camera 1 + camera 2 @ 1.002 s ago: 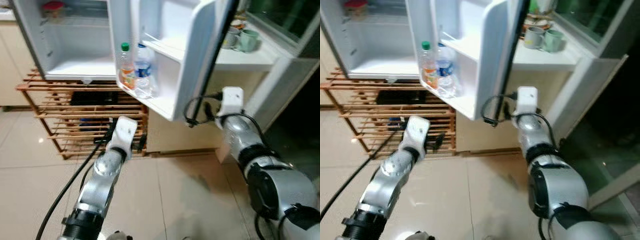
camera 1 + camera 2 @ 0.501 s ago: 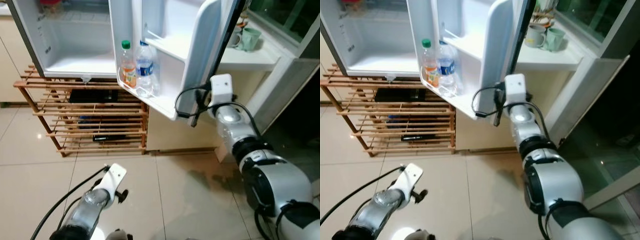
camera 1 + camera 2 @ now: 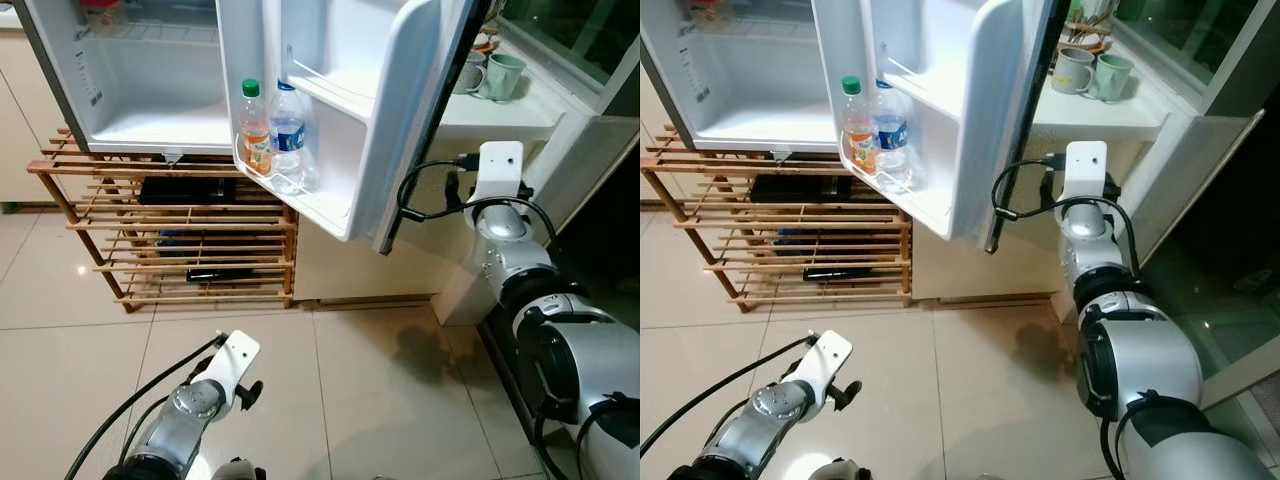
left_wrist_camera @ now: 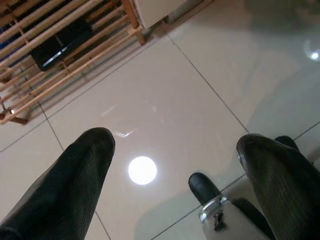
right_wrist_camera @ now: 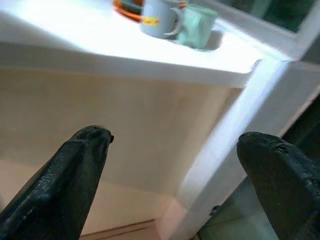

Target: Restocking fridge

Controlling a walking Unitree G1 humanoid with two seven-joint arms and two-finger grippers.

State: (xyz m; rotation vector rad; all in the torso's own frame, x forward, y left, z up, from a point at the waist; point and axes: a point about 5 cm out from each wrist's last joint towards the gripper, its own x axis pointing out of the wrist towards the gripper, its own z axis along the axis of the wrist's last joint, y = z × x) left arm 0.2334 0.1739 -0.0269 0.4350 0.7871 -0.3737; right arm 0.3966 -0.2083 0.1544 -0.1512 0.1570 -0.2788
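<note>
Both grippers hold nothing, jaws spread wide: the right gripper [image 5: 170, 150] is raised just right of the open fridge door [image 3: 400, 120], the left gripper [image 4: 175, 165] hangs low over the floor tiles [image 3: 380, 400] below it. Two bottles [image 3: 272, 130] stand in the door's lower shelf.

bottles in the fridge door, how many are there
2, side by side in the fridge door's lower shelf: an orange-labelled bottle with a green cap nearer the fridge body, and a clear water bottle with a blue label beside it. Others may be hidden.

Fridge door shelf [image 3: 318, 203] holding two bottles [image 3: 271, 135], mugs [image 3: 490, 76] on white counter [image 3: 500, 118]
</note>
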